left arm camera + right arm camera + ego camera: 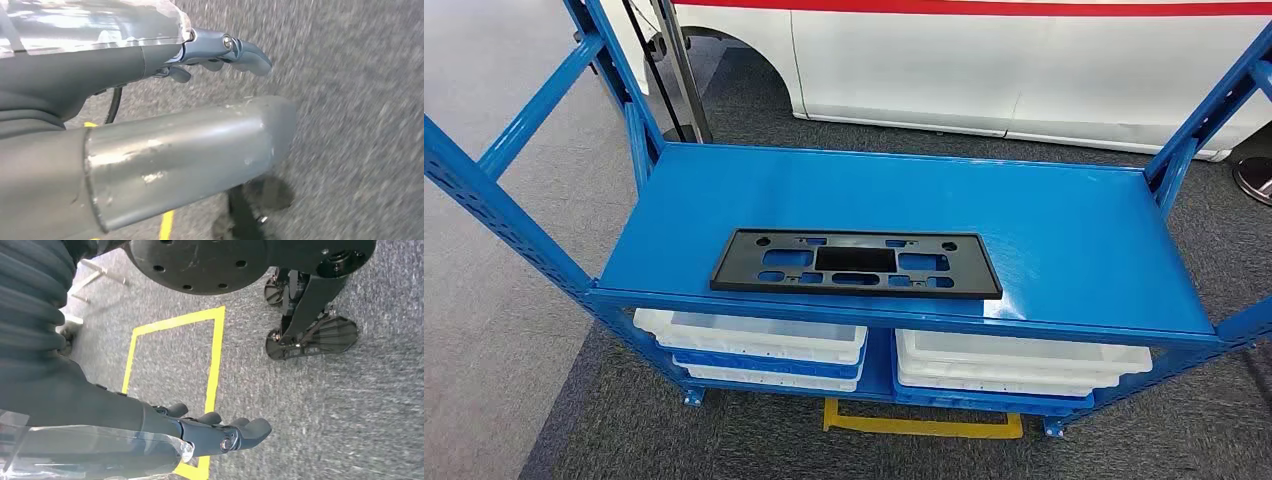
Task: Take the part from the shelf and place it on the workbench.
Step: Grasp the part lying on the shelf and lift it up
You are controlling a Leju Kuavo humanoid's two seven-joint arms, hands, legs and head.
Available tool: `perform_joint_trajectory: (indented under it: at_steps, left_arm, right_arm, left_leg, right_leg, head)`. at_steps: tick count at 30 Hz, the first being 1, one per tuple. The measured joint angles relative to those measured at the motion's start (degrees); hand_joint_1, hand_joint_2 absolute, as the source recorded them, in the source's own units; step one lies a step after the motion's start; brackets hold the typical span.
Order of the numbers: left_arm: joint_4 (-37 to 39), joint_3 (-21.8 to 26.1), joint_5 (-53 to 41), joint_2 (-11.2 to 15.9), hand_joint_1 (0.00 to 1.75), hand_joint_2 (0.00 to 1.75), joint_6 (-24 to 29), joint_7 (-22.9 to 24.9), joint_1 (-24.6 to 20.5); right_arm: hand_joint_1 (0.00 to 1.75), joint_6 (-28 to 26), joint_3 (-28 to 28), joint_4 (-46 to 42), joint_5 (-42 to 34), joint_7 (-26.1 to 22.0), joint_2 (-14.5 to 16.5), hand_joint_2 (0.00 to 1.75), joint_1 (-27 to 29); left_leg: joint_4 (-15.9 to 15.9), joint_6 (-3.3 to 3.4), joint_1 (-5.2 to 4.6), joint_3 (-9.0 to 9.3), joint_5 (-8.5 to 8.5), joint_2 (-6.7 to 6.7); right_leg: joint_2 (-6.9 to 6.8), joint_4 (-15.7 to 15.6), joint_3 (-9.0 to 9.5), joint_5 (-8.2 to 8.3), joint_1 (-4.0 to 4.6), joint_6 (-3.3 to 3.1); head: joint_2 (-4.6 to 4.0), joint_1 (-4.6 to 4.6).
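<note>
A flat black rectangular part (856,264) with several cut-outs lies on the blue shelf (1064,230), near its front edge and a little left of centre. Nothing touches it. My left hand (220,52) hangs over grey carpet, fingers stretched out and holding nothing. My right hand (220,430) also hangs over the carpet with its fingers extended and apart, holding nothing.
White and blue trays (759,345) are stacked on the lower shelf level, left and right (1014,365). Blue uprights (494,190) frame the rack. A white vehicle (1024,60) stands behind it. Yellow tape (924,425) marks the carpet below the rack.
</note>
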Motion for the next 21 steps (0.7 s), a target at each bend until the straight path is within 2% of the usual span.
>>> perform_joint_trajectory:
  at_steps: [2, 11, 16, 21]
  left_arm:
    - [0.1, 1.4, -1.2, -0.2, 0.00, 0.00, 0.5, -0.5, -0.3]
    - [1.8, 16.6, -11.1, -2.3, 0.00, 0.00, 3.6, -6.9, -3.3]
    - [2.6, 23.0, -15.5, -3.6, 0.00, 0.00, 4.2, -11.0, -4.8]
    - [3.3, 27.1, -18.6, -4.7, 0.00, 0.00, 4.7, -13.7, -5.5]
  right_arm:
    - [0.02, -0.4, 0.0, 0.2, -0.1, 0.2, 0.1, 1.75, -0.2]
    - [0.02, -4.1, -0.9, 2.7, -1.1, 0.7, 1.1, 1.75, -1.9]
    - [0.02, -5.6, -2.7, 3.0, -2.0, -4.4, 1.3, 1.75, -2.6]
    - [0.02, -5.3, -4.8, -1.7, -1.4, -10.8, 2.1, 1.75, -2.6]
  left_leg:
    - [0.0, 0.00, 0.00, 0.00, 0.00, 0.00]
    - [0.0, 0.02, 0.00, 0.00, 0.02, -0.01]
    - [0.0, 0.03, -0.01, -0.01, 0.03, -0.01]
    - [0.0, 0.06, -0.01, 0.00, 0.04, 0.00]
  right_leg:
    - [0.00, 0.0, 0.00, 0.01, 0.00, 0.01]
    - [0.00, 0.0, 0.01, 0.03, 0.00, 0.04]
    - [0.00, 0.0, 0.02, 0.04, 0.00, 0.05]
    - [0.00, 0.0, 0.02, 0.05, -0.01, 0.06]
  head:
    - [0.00, 0.00]
    - [0.00, 0.00]
    - [0.00, 0.00]
    - [0.00, 0.00]
